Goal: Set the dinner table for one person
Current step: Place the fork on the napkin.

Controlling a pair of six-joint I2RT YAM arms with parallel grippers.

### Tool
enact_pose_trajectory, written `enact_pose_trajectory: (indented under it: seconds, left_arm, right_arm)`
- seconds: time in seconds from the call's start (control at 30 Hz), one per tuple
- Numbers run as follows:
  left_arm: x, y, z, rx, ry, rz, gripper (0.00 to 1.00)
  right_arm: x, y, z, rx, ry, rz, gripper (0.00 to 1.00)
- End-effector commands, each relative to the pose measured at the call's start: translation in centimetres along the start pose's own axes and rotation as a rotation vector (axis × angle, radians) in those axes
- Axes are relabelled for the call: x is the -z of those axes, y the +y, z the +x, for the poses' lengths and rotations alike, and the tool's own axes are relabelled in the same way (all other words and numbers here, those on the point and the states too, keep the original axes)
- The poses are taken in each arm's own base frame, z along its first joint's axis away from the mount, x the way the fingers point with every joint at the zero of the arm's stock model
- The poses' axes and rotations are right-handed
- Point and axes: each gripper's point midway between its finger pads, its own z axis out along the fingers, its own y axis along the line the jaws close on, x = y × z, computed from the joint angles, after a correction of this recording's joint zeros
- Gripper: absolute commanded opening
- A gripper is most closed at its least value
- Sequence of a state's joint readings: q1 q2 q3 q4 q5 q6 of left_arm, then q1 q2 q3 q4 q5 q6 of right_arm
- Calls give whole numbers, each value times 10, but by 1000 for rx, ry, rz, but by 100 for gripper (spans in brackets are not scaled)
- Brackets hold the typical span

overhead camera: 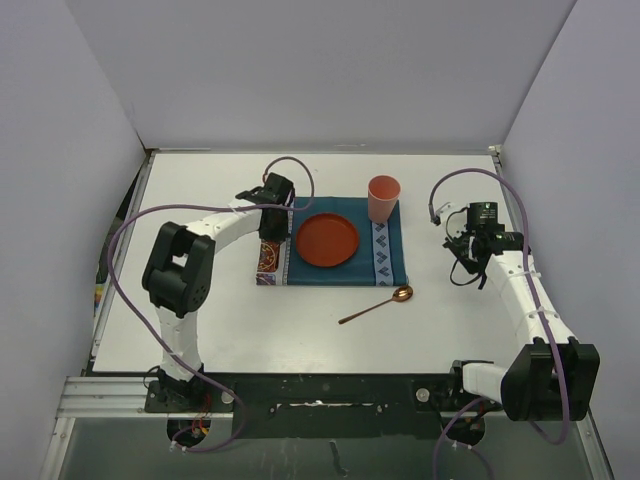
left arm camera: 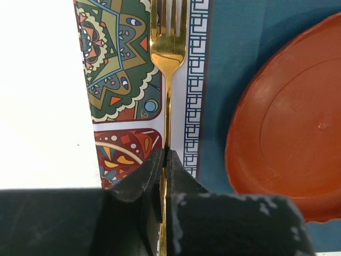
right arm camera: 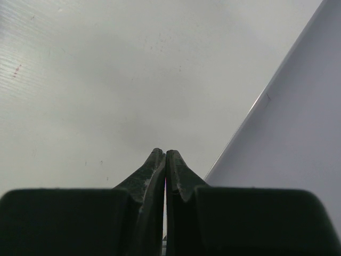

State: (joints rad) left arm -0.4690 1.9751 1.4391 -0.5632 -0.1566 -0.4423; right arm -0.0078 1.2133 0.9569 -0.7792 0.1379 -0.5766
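The white counter (overhead camera: 200,330) was seen between pale walls (overhead camera: 60,120), with both arm bases at its near edge. A teal placemat (overhead camera: 340,275) with patterned ends was laid around the middle of the counter. A red-orange plate (overhead camera: 326,240) was placed on the middle of the placemat. A salmon cup (overhead camera: 383,198) was stood upright at the far right corner of the placemat. A copper spoon (overhead camera: 376,304) was laid slanted on the bare counter, just near of the placemat, with its bowl to the right. A golden fork (left arm camera: 168,53) was seen over the left patterned end, left of the plate. Its handle was clamped by the left gripper (left arm camera: 163,165). Whether the fork touched the placemat could not be told. The right gripper (right arm camera: 164,160) was pressed together on nothing, over bare counter at the right.
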Motion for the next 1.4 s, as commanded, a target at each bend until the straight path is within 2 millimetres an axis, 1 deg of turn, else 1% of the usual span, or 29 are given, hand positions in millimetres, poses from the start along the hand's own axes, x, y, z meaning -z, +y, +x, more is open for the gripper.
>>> enact_pose_trajectory:
  seconds: [0.0,0.23,0.33,0.6,0.77,0.97,1.03,1.13,1.17,1.2,1.23,1.37]
  left_arm:
    - [-7,-11,-26,51,-69,28,0]
    - [-13,-9,-17,71,-50,23,0]
    - [-11,-5,-13,71,-42,10,0]
    - [6,3,1,92,-36,10,0]
    - [4,9,12,89,-15,-7,0]
    - [6,8,11,98,-21,0,0]
    - [8,7,11,99,-22,0,21]
    - [11,9,11,107,-31,-3,41]
    - [12,10,10,112,-37,-5,50]
    - [14,10,9,115,-48,-3,88]
    - [17,11,8,118,-54,-7,97]
    - [29,16,2,129,-92,-19,98]
  right_arm:
    - [10,-9,-5,-11,-36,37,0]
    - [8,-7,-4,-16,-31,33,0]
    - [7,-7,-4,-20,-29,32,0]
    - [6,-7,-11,-34,-41,20,0]
    - [7,-7,-10,-33,-42,18,0]
    - [7,-4,-7,-30,-40,17,0]
    - [7,-3,-6,-29,-39,13,0]
    - [7,-2,-6,-30,-41,8,0]
    - [7,-1,-6,-30,-42,5,0]
    - [7,-1,-6,-31,-43,2,0]
    - [7,0,-7,-35,-43,-2,0]
    - [10,-1,-11,-43,-54,-9,0]
